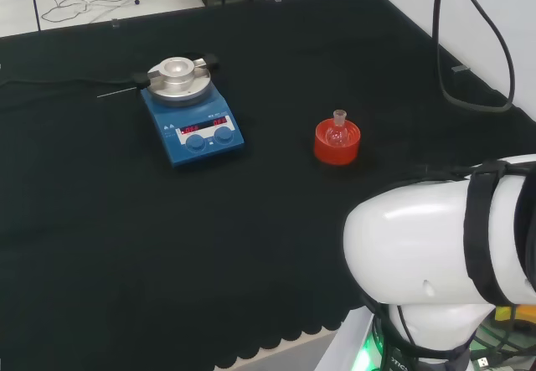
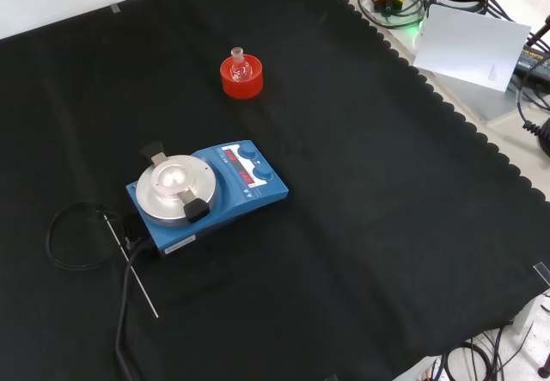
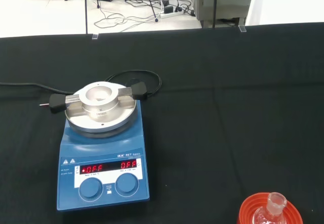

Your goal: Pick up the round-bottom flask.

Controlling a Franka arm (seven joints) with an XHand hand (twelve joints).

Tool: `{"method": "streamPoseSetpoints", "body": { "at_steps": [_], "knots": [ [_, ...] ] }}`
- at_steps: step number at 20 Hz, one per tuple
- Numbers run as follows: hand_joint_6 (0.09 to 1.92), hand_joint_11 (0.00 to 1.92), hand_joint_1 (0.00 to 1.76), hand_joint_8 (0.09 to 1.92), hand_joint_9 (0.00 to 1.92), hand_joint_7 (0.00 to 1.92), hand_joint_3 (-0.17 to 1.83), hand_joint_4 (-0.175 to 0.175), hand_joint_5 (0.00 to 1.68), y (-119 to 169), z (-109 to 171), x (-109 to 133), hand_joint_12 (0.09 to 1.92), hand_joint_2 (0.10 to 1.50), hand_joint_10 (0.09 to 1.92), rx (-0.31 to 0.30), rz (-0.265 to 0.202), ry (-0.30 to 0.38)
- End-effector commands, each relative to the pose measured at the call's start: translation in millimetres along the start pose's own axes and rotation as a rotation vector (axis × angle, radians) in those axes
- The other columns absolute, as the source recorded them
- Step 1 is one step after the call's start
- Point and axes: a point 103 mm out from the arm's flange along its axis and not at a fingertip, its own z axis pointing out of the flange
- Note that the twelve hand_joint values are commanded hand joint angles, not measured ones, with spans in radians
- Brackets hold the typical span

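On the black cloth (image 1: 251,245) of the bench, a small clear glass round-bottom flask (image 1: 338,131) sits upright in a red ribbed ring stand (image 1: 337,143), its short open neck pointing up and its bulb sunk into the ring. Through the glass the red of the stand shows; whether the flask holds any liquid I cannot tell.

Going from left to right in the head view, a thin metal rod (image 1: 117,92) and a black cable (image 1: 50,81) lie at the far left, then comes a blue hotplate stirrer with a round silver top plate (image 1: 193,120), then, well apart from it, the flask on its stand, and at the near right the arm's big white link (image 1: 427,245).

On the stirrer's plate rests a silver metal block with a round hollow (image 3: 101,98), black handles at two sides; the hollow looks bare.

From the front view (image 2: 241,70) the flask stands farther off than the stirrer (image 2: 210,193), and that view shows the cable looping (image 2: 73,239) on the cloth and the whole rod (image 2: 131,265) beside it, plus a white sheet (image 2: 473,46) past the cloth's scalloped edge at the right. From the wrist view the stirrer's two front knobs (image 3: 109,186) and its lit red display are plain, with the flask's neck (image 3: 275,204) and the stand's rim (image 3: 248,209) at the frame's edge.

Whether the hand's fingers are spread or curled I cannot tell.
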Motion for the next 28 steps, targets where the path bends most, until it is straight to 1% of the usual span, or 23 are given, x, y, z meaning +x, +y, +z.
{"method": "streamPoseSetpoints", "body": {
  "at_steps": [1, 2, 3, 4, 6, 11, 16, 19, 24, 28],
  "knots": [
    [0.5, 0.24, 0.4, 0.78, 0.43, 0.32, 0.66, -0.026, 0.26, -0.6, 0.0, -0.9, 1.37, 1.06, 0.89, -0.011, 0.001, -0.007],
    [0.47, 0.12, 0.27, 0.68, 0.3, 0.18, 0.54, -0.02, 0.26, -0.7, 0.0, -1.1, 1.38, 1.15, 0.79, -0.011, 0.001, -0.006],
    [0.45, 0.05, 0.2, 0.63, 0.23, 0.12, 0.45, -0.016, 0.27, -0.6, -0.1, -0.9, 1.39, 1.21, 0.74, -0.011, 0.002, -0.006],
    [0.43, 0.02, 0.17, 0.6, 0.2, 0.09, 0.38, -0.015, 0.28, -0.4, -0.2, -0.4, 1.39, 1.24, 0.7, -0.01, 0.002, -0.006],
    [0.41, 0.0, 0.14, 0.58, 0.19, 0.07, 0.33, -0.013, 0.29, -0.2, 0.4, 0.8, 1.39, 1.28, 0.68, -0.008, 0.003, -0.008],
    [0.4, 0.0, 0.14, 0.57, 0.18, 0.07, 0.3, -0.013, 0.29, 0.9, 11.3, -4.5, 1.39, 1.29, 0.67, 0.008, 0.026, 0.003],
    [0.4, 0.0, 0.15, 0.57, 0.19, 0.07, 0.29, -0.013, 0.29, 1.3, 36.2, -24.4, 1.39, 1.29, 0.67, 0.032, 0.07, 0.017],
    [0.4, 0.0, 0.15, 0.57, 0.19, 0.07, 0.29, -0.013, 0.3, 4.0, 50.5, -36.8, 1.39, 1.29, 0.67, 0.051, 0.094, 0.038],
    [0.4, 0.01, 0.16, 0.57, 0.19, 0.08, 0.28, -0.014, 0.31, 16.7, 71.2, -58.9, 1.4, 1.29, 0.68, 0.062, 0.111, 0.073],
    [0.38, 0.0, 0.24, 0.58, 0.2, 0.08, 0.26, -0.015, 0.31, 32.2, 92.6, -79.5, 1.4, 1.24, 0.68, 0.059, 0.108, 0.088]
  ]
}}
